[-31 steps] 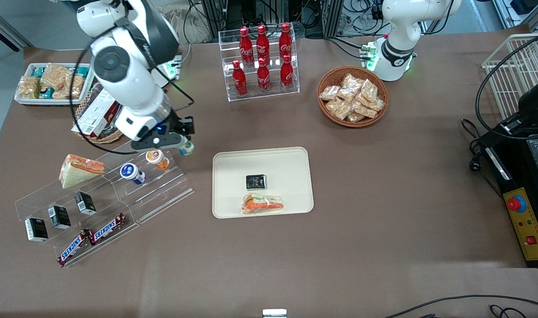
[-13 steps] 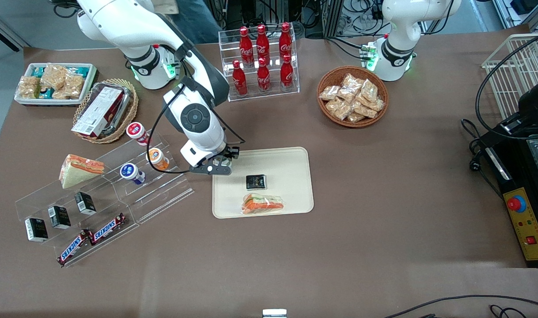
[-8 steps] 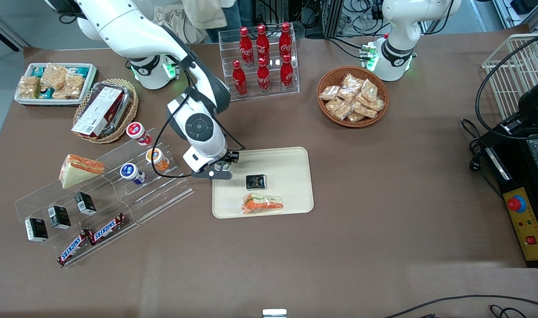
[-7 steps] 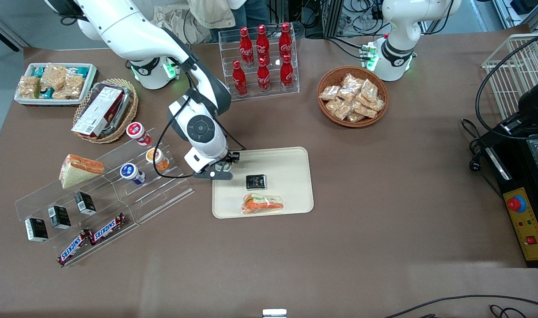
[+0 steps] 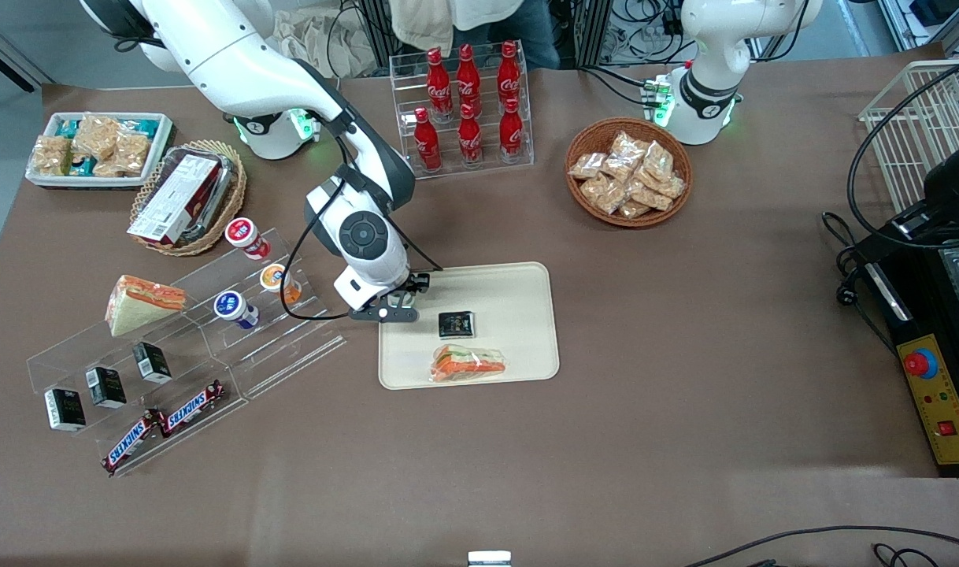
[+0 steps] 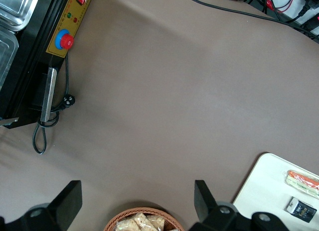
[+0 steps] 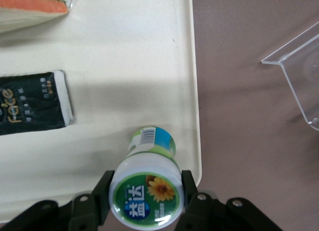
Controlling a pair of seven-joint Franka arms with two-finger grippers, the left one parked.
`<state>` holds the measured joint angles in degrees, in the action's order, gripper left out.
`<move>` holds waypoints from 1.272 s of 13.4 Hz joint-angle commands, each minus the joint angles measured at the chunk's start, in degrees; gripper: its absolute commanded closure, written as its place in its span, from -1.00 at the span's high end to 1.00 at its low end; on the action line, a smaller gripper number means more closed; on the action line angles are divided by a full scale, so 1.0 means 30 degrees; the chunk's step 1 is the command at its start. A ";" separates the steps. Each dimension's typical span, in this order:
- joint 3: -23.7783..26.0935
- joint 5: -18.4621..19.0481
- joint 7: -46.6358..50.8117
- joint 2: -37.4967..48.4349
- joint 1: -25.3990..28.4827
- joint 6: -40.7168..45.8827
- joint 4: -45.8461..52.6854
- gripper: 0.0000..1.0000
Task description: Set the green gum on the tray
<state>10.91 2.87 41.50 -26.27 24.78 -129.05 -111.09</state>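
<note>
We count six cola bottles (image 5: 469,138), two Snickers bars (image 5: 194,407), two sandwiches (image 5: 145,302), four small black packets (image 5: 106,387), two wicker baskets (image 5: 627,222), three racked gum bottles (image 5: 276,281), and one green gum (image 7: 145,191) clamped in one claw (image 5: 399,299) at ten o'clock over one tray (image 5: 519,283).

The brown table (image 5: 684,331) carries the tray (image 5: 519,283) near its middle; the gripper (image 5: 397,303) hovers above it; a wicker basket (image 5: 629,172) and cola rack (image 5: 464,110) sit toward the edge farthest from the front camera.

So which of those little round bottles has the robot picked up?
The green gum, with its green-ringed lid, is clamped in the gripper over the tray. The red, orange and blue-lidded bottles stand on the clear rack.
</note>
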 commanded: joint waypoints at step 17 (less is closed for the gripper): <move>0.0083 0.0391 -0.0768 0.3213 -0.0699 0.1236 0.0144 0.98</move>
<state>10.85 3.18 39.85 -21.74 23.46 -128.50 -110.27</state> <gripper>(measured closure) 0.009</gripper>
